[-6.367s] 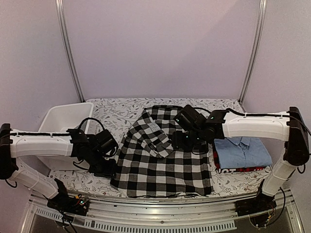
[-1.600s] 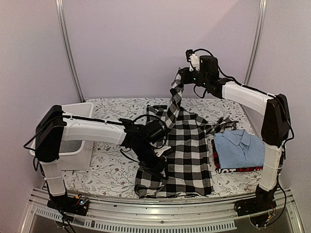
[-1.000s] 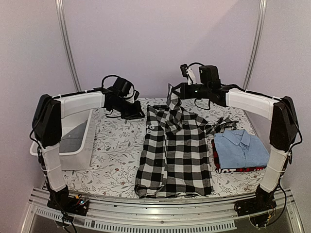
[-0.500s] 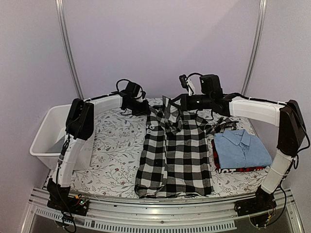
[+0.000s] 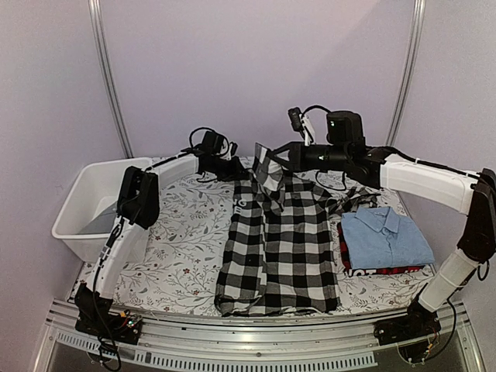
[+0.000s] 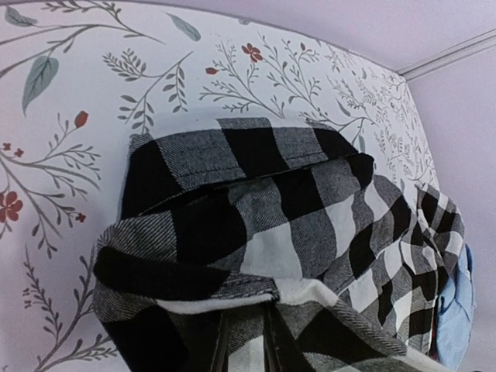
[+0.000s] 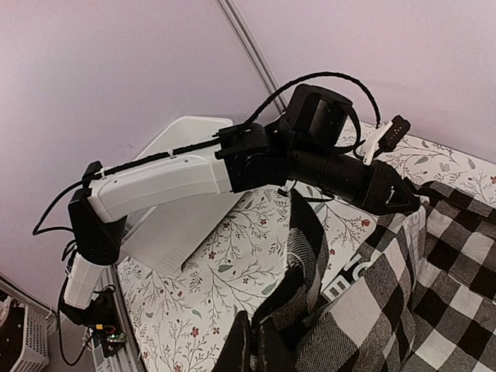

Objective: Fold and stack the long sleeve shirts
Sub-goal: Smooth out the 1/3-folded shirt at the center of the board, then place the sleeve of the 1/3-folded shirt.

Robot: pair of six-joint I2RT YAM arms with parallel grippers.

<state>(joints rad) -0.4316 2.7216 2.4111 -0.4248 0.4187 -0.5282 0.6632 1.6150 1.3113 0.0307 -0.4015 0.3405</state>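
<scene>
A large black-and-white checked shirt (image 5: 279, 240) lies lengthwise on the middle of the table, white lettering near its far left edge. My right gripper (image 5: 265, 159) is shut on a raised fold of it at the far end; in the right wrist view the checked cloth (image 7: 434, 294) climbs between my right gripper's (image 7: 260, 350) fingers. My left gripper (image 5: 234, 168) is shut on the shirt's far left corner, and bunched check cloth (image 6: 256, 225) fills the view above my left gripper (image 6: 244, 350). A folded light blue shirt (image 5: 385, 239) rests on a red-and-black one (image 5: 372, 271) at the right.
A white plastic tub (image 5: 93, 205) stands at the table's left edge, also seen as the tub (image 7: 186, 139) behind the left arm. Flowered tablecloth (image 5: 182, 240) shows between tub and shirt. Two metal poles rise at the back wall.
The right gripper has risen high above the table with the cloth in it. The left arm has swung from the shirt's near left side to its far left corner.
</scene>
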